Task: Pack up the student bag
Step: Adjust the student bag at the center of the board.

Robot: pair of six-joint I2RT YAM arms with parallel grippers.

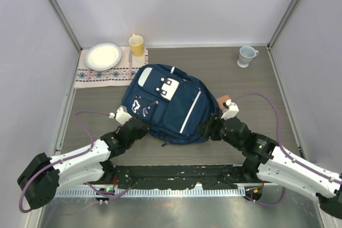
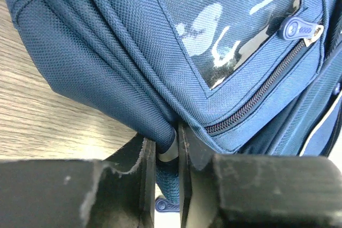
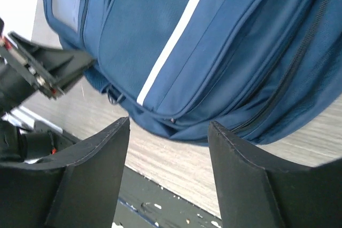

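Two claws flank one navy-blue fabric backpack [image 1: 165, 105]: left claw [image 2: 166, 143] clamped on its seam, right claw [image 3: 170, 125] apart.

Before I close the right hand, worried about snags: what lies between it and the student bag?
Only air, as seen in the right wrist view between the open right hand and student bag.

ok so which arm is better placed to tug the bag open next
Left, probably. The left gripper is pinched on a fold of the student bag beside a zipper, so it can pull. The right gripper stands open, above the bag's edge, gripping nothing.
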